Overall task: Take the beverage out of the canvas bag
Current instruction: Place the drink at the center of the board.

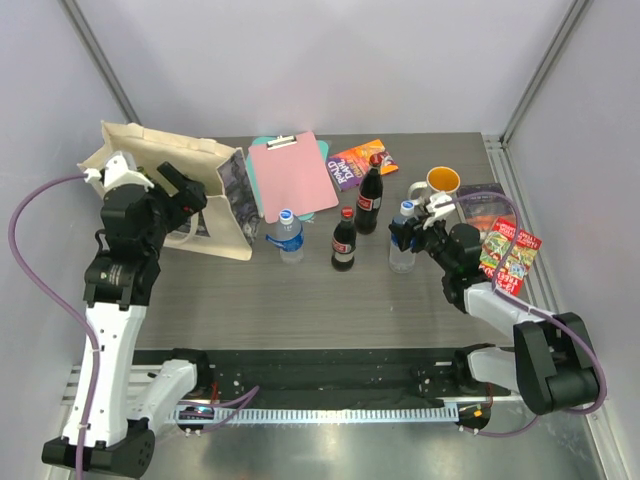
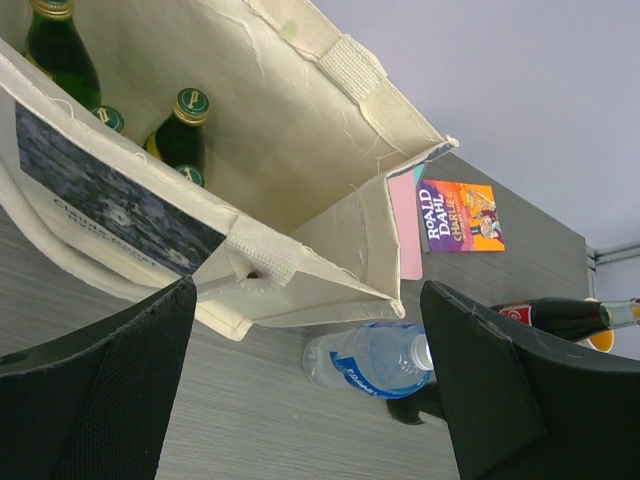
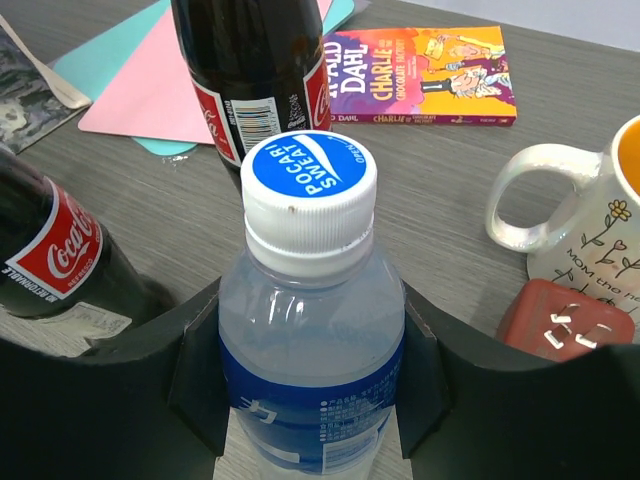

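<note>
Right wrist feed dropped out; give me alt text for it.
The right gripper clamps a Pocari Sweat bottle, blue-and-white cap, upright on the grey table. Two Coca-Cola bottles stand behind it, with a Roald Dahl book and a white mug nearby.

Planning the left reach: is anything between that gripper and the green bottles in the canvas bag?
The cream canvas bag's near printed wall stands between the open left gripper and the green glass bottles; its mouth is open.

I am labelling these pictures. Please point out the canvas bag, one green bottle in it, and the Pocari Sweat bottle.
canvas bag (image 2: 290,110): left wrist view, inner wall.
green bottle (image 2: 177,147): left wrist view, its neck.
Pocari Sweat bottle (image 3: 308,172): right wrist view, blue cap top.
</note>
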`<state>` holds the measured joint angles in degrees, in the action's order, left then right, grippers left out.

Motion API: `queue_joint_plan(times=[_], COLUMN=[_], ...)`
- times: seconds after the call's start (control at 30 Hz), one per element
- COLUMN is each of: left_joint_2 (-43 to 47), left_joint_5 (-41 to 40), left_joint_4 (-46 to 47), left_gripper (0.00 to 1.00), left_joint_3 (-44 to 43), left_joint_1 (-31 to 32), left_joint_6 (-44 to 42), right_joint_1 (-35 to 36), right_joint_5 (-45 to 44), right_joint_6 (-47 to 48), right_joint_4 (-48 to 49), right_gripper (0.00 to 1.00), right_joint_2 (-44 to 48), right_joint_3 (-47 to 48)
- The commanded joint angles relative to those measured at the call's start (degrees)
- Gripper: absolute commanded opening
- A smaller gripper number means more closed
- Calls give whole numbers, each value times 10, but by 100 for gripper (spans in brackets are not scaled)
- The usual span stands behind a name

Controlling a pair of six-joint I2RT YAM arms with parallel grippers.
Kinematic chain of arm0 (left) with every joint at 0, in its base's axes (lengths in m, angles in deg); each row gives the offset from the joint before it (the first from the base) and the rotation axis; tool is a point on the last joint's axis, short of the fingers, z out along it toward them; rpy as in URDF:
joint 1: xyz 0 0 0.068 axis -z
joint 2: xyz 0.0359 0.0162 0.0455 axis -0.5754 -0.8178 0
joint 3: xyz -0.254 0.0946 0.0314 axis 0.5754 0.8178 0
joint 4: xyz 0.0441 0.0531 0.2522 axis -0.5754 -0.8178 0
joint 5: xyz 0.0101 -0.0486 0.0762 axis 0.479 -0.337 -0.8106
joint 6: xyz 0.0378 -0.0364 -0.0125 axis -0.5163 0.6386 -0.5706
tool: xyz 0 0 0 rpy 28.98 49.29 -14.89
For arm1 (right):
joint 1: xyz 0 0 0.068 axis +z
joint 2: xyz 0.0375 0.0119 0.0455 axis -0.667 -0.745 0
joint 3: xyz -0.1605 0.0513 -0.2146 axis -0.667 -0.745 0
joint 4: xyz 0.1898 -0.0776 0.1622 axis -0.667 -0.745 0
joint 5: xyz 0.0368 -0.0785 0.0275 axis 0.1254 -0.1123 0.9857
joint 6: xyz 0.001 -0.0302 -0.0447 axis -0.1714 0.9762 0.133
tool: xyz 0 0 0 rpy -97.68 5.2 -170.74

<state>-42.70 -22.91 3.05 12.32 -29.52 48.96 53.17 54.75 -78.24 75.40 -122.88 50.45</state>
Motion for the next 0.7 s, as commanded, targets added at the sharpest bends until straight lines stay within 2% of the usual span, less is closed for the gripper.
queue_joint_plan(times=[0.0,0.1,0.2,0.5,0.57,0.67], left_joint_2=[-4,-10,-15,-19,-22,-36], left_joint_5=[-7,-3,0,1,0,-5], left_joint_4=[23,28,31,29,20,0], left_gripper=[93,93,93,93,93,93], left_joint_3=[-3,-2,-3,-7,-17,-43], left_joint_1=[1,1,1,1,1,0], left_joint_6=[1,1,0,-11,-16,-34], right_joint_1=[-2,-2,-2,-3,-3,-2], right_joint_5=[9,7,4,9,14,38], right_joint_6=[13,17,18,20,22,39], right_joint_4=[131,127,113,26,-21,-97], right_gripper=[58,70,78,88,89,96], right_joint_2=[42,60,80,160,188,214], right_joint_3=[-13,-33,-42,-31,-19,32])
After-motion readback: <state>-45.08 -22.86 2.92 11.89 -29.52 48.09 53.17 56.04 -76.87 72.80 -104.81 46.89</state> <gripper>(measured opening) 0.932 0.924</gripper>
